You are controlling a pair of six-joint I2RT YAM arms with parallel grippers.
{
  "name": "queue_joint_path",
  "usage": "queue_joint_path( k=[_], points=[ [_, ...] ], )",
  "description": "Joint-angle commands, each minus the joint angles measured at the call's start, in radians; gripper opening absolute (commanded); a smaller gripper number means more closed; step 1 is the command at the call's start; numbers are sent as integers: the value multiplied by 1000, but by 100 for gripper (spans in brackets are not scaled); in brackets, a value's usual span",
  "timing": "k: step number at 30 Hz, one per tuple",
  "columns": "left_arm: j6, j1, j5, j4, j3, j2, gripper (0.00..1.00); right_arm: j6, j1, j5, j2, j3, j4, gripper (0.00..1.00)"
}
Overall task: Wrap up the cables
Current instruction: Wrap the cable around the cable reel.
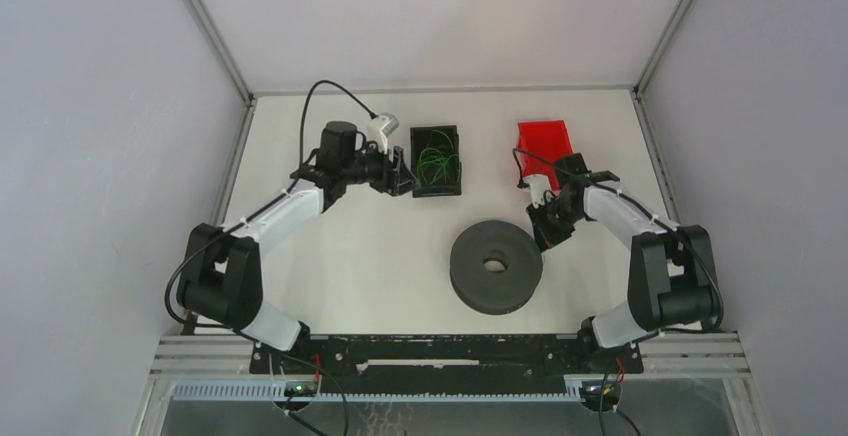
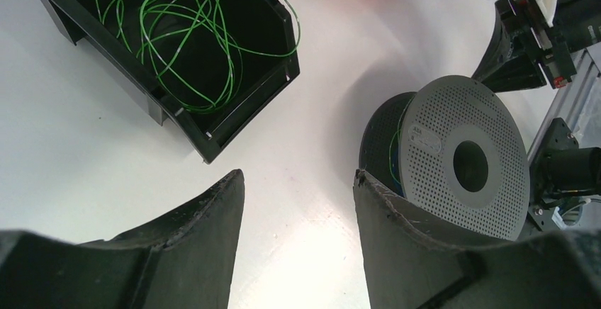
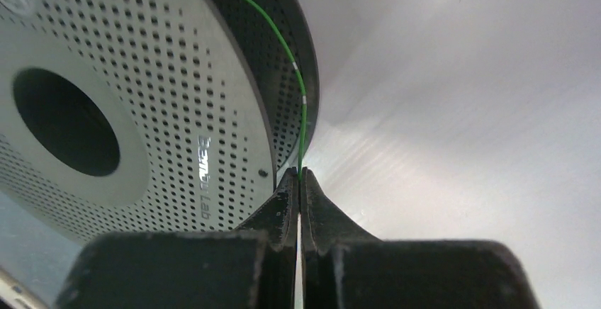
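Green cable (image 3: 302, 103) between closed right fingers (image 3: 291, 186)

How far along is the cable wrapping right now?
Started: a green cable runs into the spool groove. In hand: the right gripper is shut on that cable at the spool edge. To do: a tangle of loose green loops lies in the black bin; the left gripper is open, holding nothing.

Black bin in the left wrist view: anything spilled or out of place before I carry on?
One loop of the green cables spills over the black bin's rim at one corner; the rest lie tangled inside. Nothing looks damaged.
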Motion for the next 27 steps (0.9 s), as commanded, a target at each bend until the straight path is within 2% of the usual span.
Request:
queue_joint_path(
  k=[1, 4, 9, 12, 15, 22, 27],
  points=[
    [43, -22, 19, 21, 62, 11, 63, 57, -12, -114, 79, 92, -41, 0],
    [122, -61, 37, 61, 15, -16, 63, 53, -19, -172, 154, 132, -76, 0],
    [336, -144, 72, 68, -62, -87, 67, 15, -42, -245, 227, 155, -104, 0],
    [500, -221, 70, 28, -96, -136, 84, -29, -45, -275, 263, 171, -143, 0],
    [595, -286, 65, -6, -126, -167, 99, -72, -45, -285, 287, 171, -162, 0],
    [885, -485, -54, -175, -137, -177, 100, -100, -44, -308, 336, 170, -175, 0],
    [981, -590, -176, -204, -144, -161, 100, -70, -36, -253, 337, 165, -148, 0]
  ],
)
